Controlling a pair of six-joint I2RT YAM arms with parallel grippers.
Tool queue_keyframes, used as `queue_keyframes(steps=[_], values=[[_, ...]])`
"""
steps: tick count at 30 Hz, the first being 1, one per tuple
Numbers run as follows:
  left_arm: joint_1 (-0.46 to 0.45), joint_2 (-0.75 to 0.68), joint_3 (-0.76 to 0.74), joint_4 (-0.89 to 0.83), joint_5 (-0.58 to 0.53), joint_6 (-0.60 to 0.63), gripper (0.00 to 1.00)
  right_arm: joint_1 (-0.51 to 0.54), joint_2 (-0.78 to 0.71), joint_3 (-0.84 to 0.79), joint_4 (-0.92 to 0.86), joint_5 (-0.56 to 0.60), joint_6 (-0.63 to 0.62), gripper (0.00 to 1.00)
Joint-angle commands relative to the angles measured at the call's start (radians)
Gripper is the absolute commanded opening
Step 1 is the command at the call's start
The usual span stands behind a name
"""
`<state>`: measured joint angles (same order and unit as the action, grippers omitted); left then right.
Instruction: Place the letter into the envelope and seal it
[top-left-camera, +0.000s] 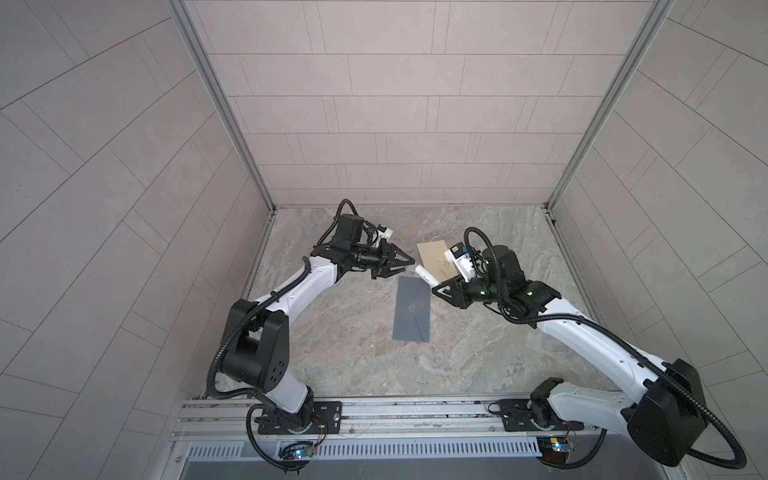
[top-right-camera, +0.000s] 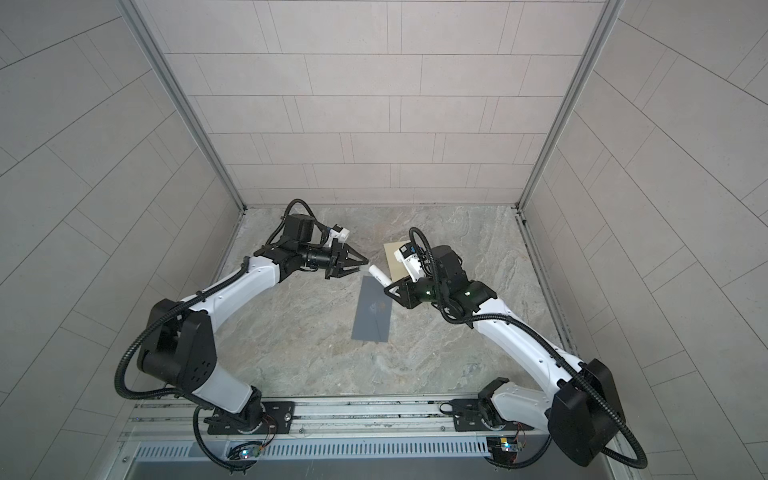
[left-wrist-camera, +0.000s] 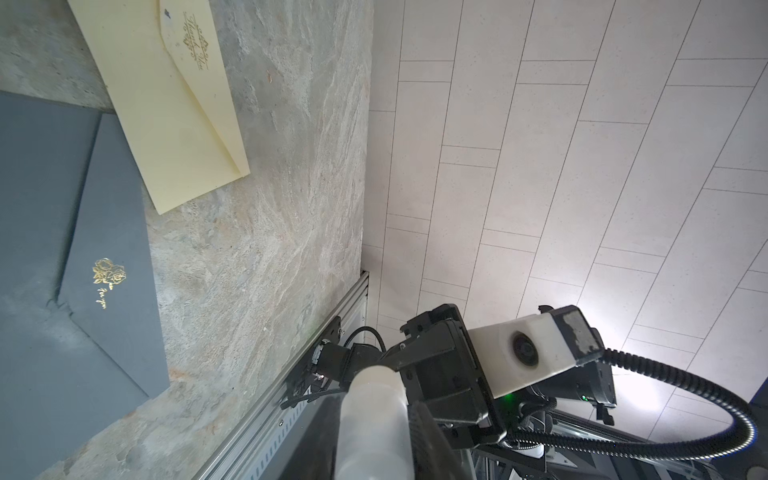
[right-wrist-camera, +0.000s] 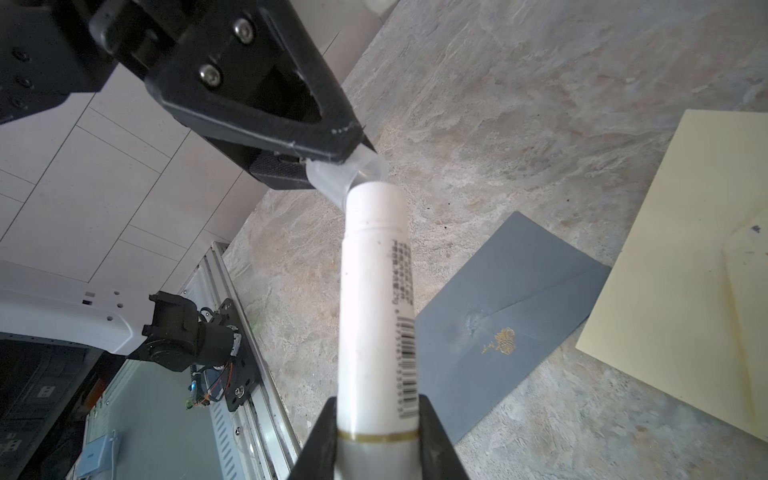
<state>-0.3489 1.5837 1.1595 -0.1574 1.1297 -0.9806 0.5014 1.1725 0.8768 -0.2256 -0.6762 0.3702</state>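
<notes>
Grey envelope (left-wrist-camera: 112, 232): gold "for you". Cream envelope (left-wrist-camera: 166, 124): "Thank You". Glue stick (right-wrist-camera: 374, 291): barcode.

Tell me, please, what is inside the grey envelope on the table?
Its contents are hidden: the grey envelope lies flat with its flap folded down, showing only a gold rose print. Whether a letter is inside cannot be seen.

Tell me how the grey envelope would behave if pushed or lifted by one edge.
The grey envelope lies thin and flat on the smooth table, so a push would probably slide it. The dent near its flap tip suggests soft paper that creases easily. Lifted by one edge, it likely droops.
</notes>
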Motion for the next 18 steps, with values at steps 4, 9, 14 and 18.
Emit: queue_keyframes(steps=[4, 9, 14, 18], values=[[0.001, -0.024, -0.009, 0.042, 0.031, -0.017, 0.32, 0.011, -0.011, 0.017, 0.018, -0.063, -0.019, 0.0], [0.001, -0.026, -0.008, 0.063, 0.044, -0.018, 0.32, 0.011, -0.026, 0.01, -0.015, -0.085, -0.039, 0.0], [-0.01, -0.022, -0.009, 0.07, 0.047, -0.02, 0.28, 0.012, -0.031, 0.009, -0.02, -0.076, -0.039, 0.0], [-0.018, -0.019, -0.012, 0.074, 0.05, -0.018, 0.25, 0.012, -0.028, 0.013, -0.017, -0.052, -0.038, 0.0]])
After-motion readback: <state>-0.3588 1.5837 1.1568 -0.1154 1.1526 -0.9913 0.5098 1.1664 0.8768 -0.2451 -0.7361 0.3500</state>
